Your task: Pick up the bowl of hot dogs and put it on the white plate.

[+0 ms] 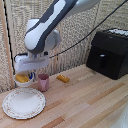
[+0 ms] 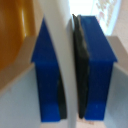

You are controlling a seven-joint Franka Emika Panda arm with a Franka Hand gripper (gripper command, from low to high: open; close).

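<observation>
The hot dog bowl [image 1: 24, 80] is a small white bowl holding orange-yellow hot dogs [image 1: 21, 78]. It is held in the air at the exterior view's left, above the white plate [image 1: 23, 103]. My gripper [image 1: 31, 75] reaches down onto the bowl's rim on the side nearer the pink cup. In the wrist view my gripper [image 2: 70, 60] has its blue fingers [image 2: 47, 75] pressed on the white bowl rim [image 2: 61, 40], with orange hot dog [image 2: 15, 30] beside them. The bowl is lifted off the table.
A pink cup [image 1: 43, 81] stands right beside the bowl on the exterior view's right. A bare orange piece [image 1: 62, 78] lies on the wooden table [image 1: 85, 105]. A black appliance [image 1: 107, 52] stands at the back right. A cable hangs from the arm.
</observation>
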